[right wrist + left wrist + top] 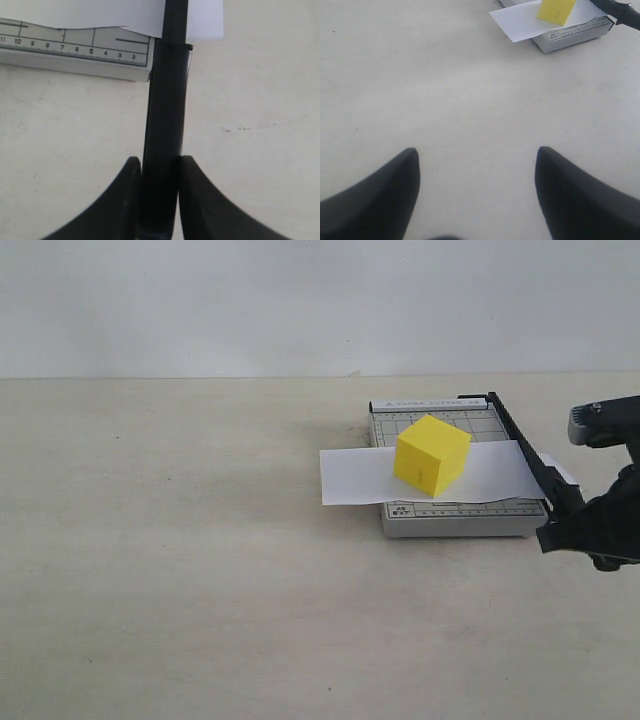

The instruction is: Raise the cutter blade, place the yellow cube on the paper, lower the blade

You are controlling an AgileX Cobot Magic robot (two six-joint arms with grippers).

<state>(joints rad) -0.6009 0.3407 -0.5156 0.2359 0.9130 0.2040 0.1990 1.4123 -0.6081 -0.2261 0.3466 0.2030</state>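
Observation:
The yellow cube (432, 452) rests on the white paper (352, 477), which lies across the grey cutter board (455, 520). The black cutter blade (528, 457) runs along the board's right edge, low against it. My right gripper (572, 523) is shut on the blade's thick handle (165, 130); both fingers (192, 192) press its sides. My left gripper (477, 165) is open over bare table, far from the cutter; the cube (556, 10), paper (520, 22) and board (572, 36) show at the far edge of its view.
The cutter board sits on a pale beige table (180, 570) in front of a plain white wall (300, 300). The left arm does not show in the exterior view.

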